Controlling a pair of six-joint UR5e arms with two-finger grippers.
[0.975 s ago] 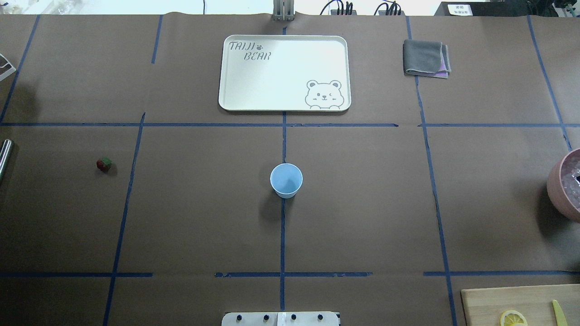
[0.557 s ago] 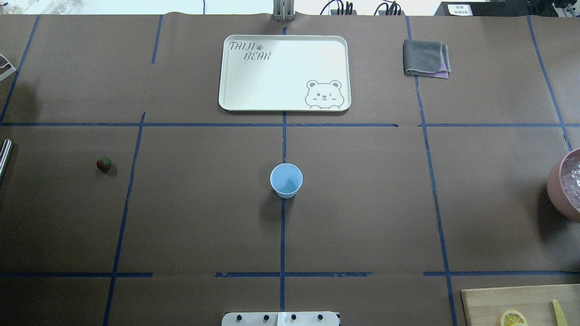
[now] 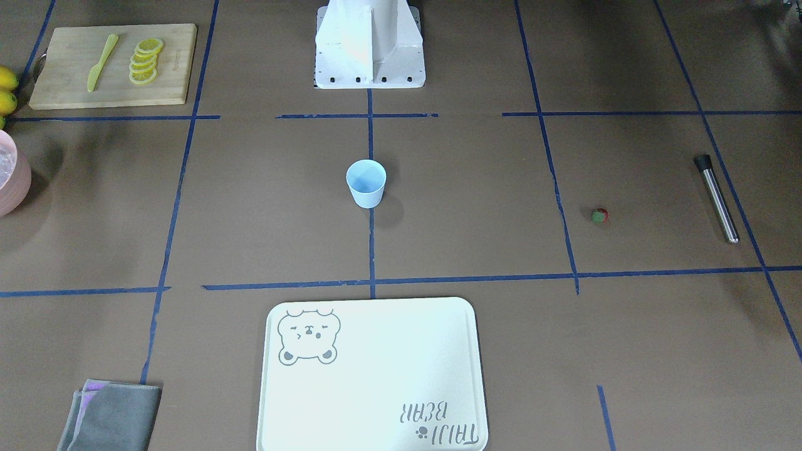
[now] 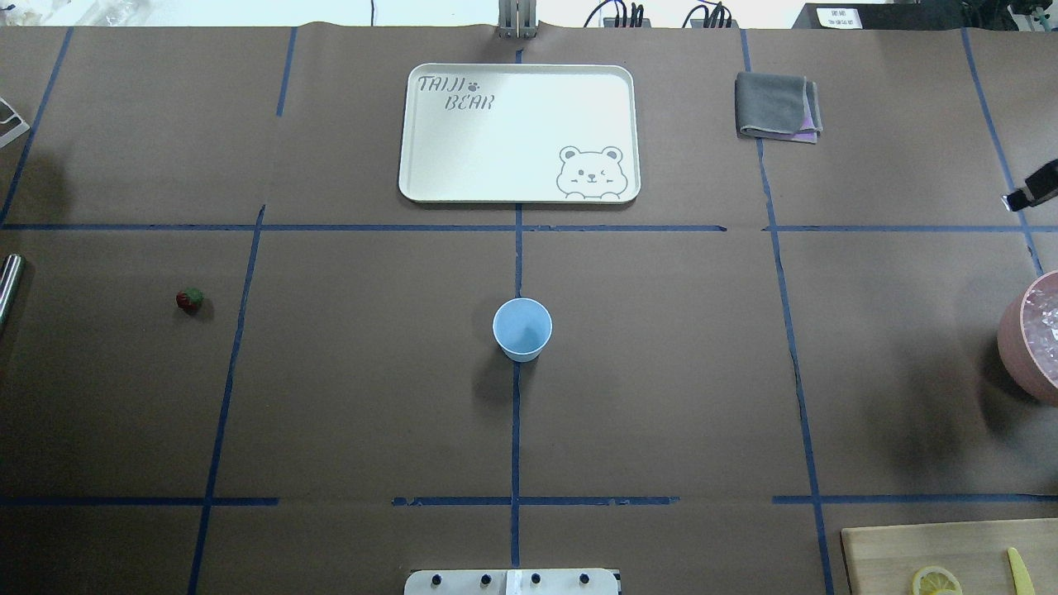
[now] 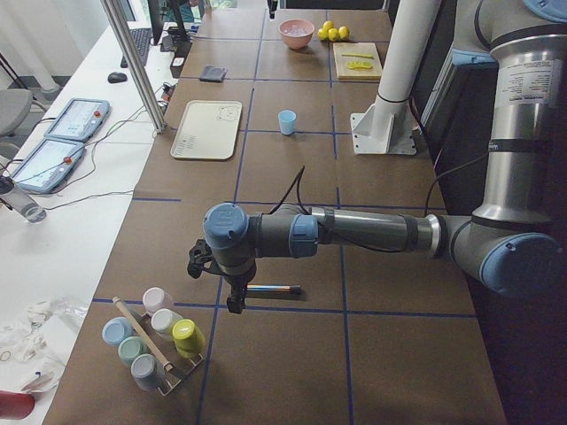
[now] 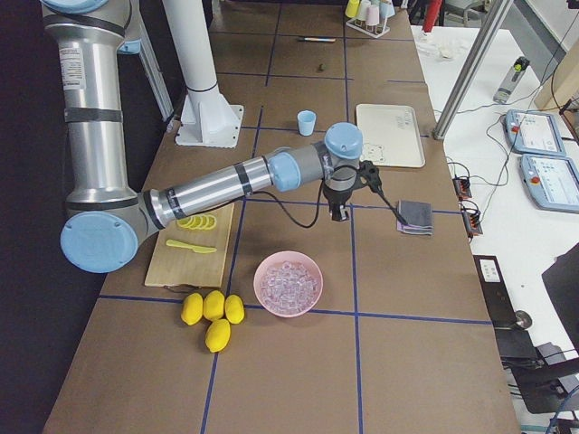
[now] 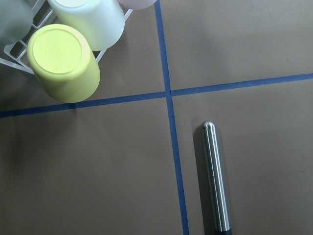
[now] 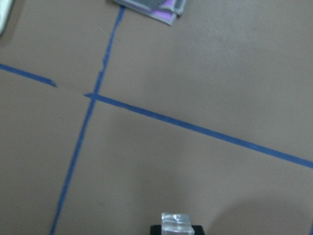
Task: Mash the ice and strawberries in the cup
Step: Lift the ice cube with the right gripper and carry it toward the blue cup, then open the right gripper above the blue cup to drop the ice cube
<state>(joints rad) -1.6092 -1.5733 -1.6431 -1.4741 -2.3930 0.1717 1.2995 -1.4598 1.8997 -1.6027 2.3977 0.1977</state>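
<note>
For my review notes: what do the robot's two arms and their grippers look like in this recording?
The left arm and right arm match: silver-grey metal tubes joined by rounded light-blue joint caps. A thin black cable loops along each forearm to the wrist. The left gripper and right gripper are black. Each upright link carries a small printed label.

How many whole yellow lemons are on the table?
4. Three lemons lie in a row beside the pink bowl, near the cutting board's end; the fourth sits right by them, nearer the camera. None seems hidden.
</note>
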